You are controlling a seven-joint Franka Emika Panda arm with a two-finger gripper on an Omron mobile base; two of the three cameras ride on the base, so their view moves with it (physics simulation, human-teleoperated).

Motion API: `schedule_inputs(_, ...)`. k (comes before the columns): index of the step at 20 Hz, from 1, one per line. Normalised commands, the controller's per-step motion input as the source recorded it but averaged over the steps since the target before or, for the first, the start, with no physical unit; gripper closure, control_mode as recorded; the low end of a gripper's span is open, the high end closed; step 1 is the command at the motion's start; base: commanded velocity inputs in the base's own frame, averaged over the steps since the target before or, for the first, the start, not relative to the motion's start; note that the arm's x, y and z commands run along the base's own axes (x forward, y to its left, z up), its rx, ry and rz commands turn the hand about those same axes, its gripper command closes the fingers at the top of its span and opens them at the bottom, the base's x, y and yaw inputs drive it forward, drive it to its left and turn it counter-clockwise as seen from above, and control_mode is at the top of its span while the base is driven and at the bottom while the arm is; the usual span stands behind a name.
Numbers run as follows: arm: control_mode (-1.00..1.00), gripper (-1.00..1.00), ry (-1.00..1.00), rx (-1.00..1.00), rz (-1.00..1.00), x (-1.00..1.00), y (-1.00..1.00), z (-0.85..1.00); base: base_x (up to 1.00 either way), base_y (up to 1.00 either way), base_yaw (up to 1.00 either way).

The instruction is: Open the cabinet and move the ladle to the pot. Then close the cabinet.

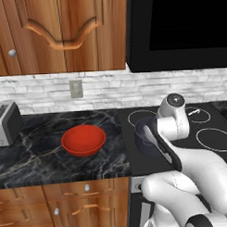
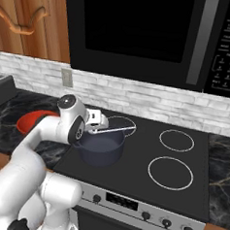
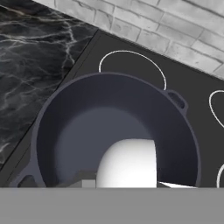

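The gripper (image 2: 98, 121) is hanging right above the pot (image 2: 101, 146), which is sitting on the front left burner of the stove (image 2: 182, 155). The jaws are pinched nearly shut on the bowl end of the ladle (image 2: 113, 130). In the right base view the ladle's thin silver shaft is running out from the gripper toward the right, lying almost level across the pot's open mouth. In the hand view the white bowl of the ladle (image 3: 129, 164) is showing inside the pot's rim (image 3: 43, 118), so the ladle looks ready to be let go. The cabinet (image 1: 61, 33) is sitting up and to the left of the gripper, over the counter (image 1: 37, 146), and its arched door is appearing closed in the left base view. I judge the drop into the pot is the step in hand.
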Motion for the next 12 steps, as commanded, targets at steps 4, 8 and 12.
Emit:
schedule_inputs(4,-1.00,1.00,0.00,0.00,-0.02,0.29,-0.02,-0.28,0.00,0.00,0.00)
schedule_inputs(8,-1.00,1.00,0.00,0.00,-0.02,0.29,-0.01,-0.26,0.00,0.00,0.00)
schedule_inputs(12,-1.00,1.00,0.02,0.00,-0.01,0.14,0.00,-0.14,0.00,0.00,0.00)
